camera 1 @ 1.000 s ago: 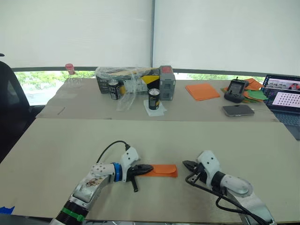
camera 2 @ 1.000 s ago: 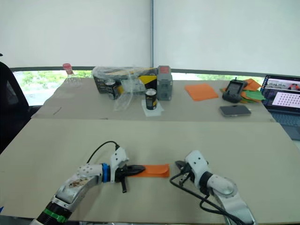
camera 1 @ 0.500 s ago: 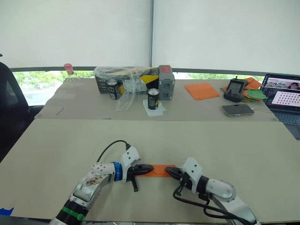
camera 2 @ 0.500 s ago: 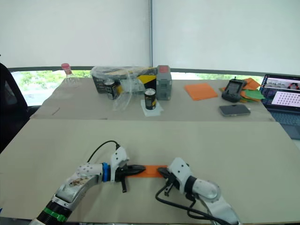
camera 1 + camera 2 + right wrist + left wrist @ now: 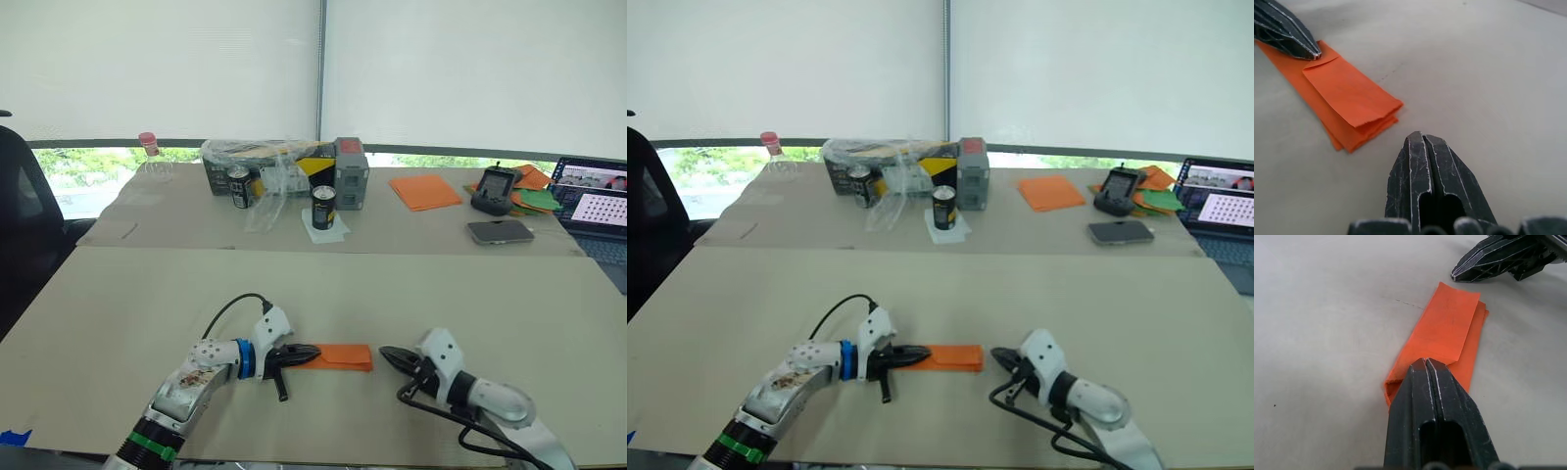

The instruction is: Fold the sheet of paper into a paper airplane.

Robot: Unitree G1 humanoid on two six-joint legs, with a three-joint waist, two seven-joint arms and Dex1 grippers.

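Two grippers closed at folded orange sheet of paper on desk: left gripper presses tip on near end, holding nothing; right gripper just beside far end, empty. Your risk: loose layers springing open, strip sliding.

Bright diffuse daylight through window blinds, soft faint shadows, sharp wrist close-ups
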